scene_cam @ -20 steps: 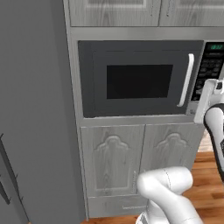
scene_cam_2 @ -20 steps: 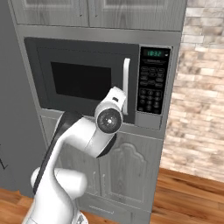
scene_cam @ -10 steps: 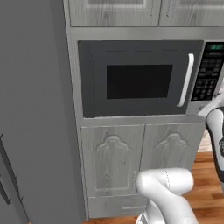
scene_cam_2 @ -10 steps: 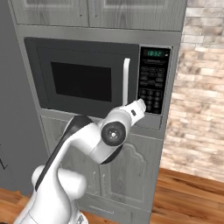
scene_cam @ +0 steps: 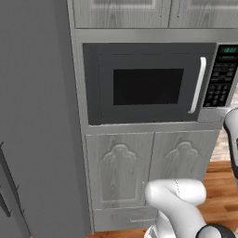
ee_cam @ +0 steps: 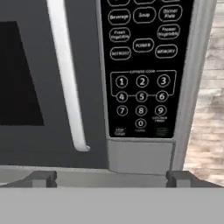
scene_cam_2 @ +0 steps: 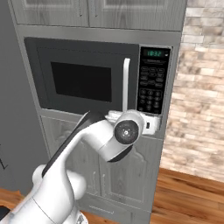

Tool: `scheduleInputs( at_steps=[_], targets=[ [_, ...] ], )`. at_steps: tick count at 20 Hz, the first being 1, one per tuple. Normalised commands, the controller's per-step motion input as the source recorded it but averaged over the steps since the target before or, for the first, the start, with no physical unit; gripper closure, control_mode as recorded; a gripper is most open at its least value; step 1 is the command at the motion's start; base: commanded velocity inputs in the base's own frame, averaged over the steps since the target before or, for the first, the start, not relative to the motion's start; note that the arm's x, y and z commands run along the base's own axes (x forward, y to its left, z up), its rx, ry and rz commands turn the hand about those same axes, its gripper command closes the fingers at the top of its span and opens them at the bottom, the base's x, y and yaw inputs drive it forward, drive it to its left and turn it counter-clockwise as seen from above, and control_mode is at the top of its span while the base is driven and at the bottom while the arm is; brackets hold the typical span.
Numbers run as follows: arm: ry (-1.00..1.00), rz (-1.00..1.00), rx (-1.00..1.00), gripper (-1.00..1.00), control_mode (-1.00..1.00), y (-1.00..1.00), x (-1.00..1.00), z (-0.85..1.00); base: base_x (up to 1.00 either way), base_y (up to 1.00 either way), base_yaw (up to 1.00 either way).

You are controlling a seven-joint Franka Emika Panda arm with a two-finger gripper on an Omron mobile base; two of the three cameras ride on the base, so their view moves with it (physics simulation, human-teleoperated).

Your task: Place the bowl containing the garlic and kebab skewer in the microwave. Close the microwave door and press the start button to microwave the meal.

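The dark grey microwave (scene_cam: 148, 83) is built in between the cabinets. Its door (scene_cam_2: 83, 78), with a black window, is shut, and the white bar handle (ee_cam: 65, 74) stands upright beside the keypad (ee_cam: 142, 65). The green display (scene_cam_2: 155, 53) is lit. My gripper (ee_cam: 111, 178) is open, its two fingertips wide apart, just below the keypad's bottom row and close in front of the grey strip under it. In the right base view the gripper (scene_cam_2: 152, 124) sits at the microwave's lower right corner. The bowl, garlic and kebab skewer are hidden.
Pale grey cabinet doors (scene_cam: 153, 162) are below the microwave and more are above it. A tall dark grey panel (scene_cam: 37, 116) stands to the left. A brick wall (scene_cam_2: 199, 87) and a wooden floor (scene_cam_2: 188, 197) lie to the right.
The hand has swung right and down across the door, from in front of the handle to the keypad's lower edge. The microwave door stays shut.
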Motion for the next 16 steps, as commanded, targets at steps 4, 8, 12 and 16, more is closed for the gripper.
scheduleInputs(
  at_steps=[4, 8, 12, 16],
  targets=[
    [0.10, -0.08, 0.68, -1.00, -1.00, -0.25, 0.00, 0.00, 0.00, 0.00, 0.00],
    [-0.02, -0.10, 0.54, -1.00, -1.00, -0.18, 0.00, -0.02, 0.00, 0.00, 0.00],
    [-0.03, -0.14, 0.41, -1.00, -1.00, -0.04, 0.00, -0.18, 0.00, 0.00, 0.00],
    [-0.05, -0.15, 0.32, 1.00, -1.00, 0.01, 0.00, -0.22, 0.00, 0.00, 0.00]
  ],
)
